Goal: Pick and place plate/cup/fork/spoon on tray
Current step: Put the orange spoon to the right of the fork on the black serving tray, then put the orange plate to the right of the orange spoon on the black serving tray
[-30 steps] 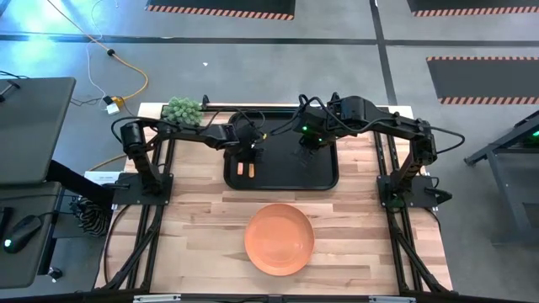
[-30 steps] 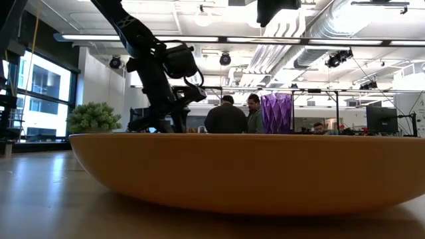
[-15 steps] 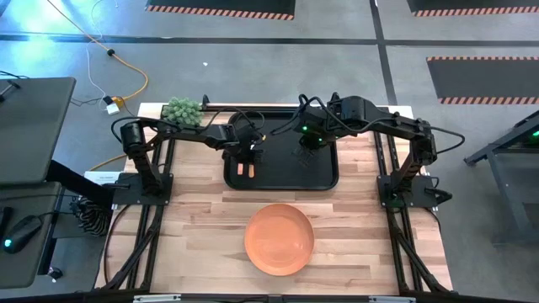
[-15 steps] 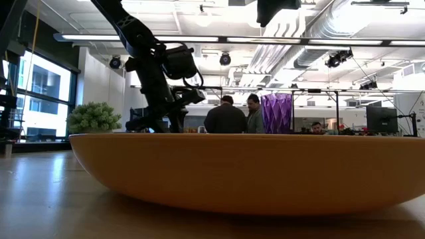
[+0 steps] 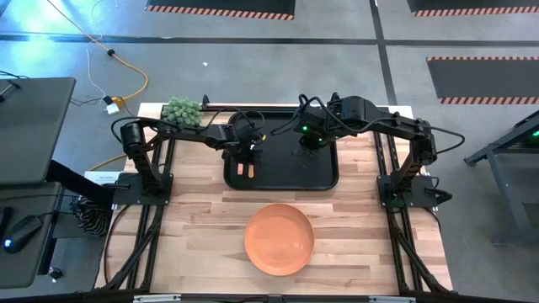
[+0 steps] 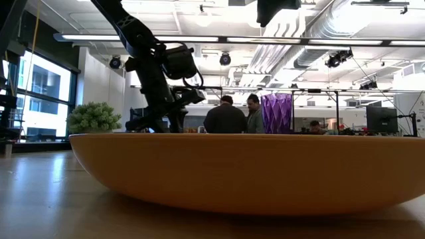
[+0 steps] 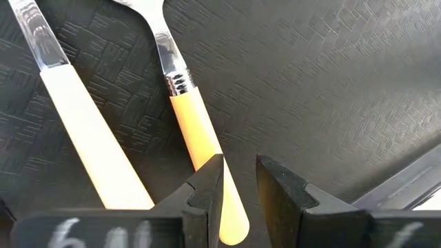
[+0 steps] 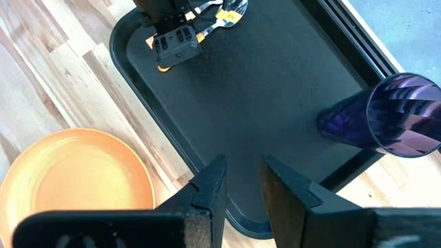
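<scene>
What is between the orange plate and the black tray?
Only bare wooden table: the high view shows a strip of wood separating the plate from the tray, with nothing on it.

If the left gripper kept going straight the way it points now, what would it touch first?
Probably the black rectangular tray: the left gripper points down at its floor, fingers slightly parted beside the orange handle of a utensil; how far above is unclear.
</scene>
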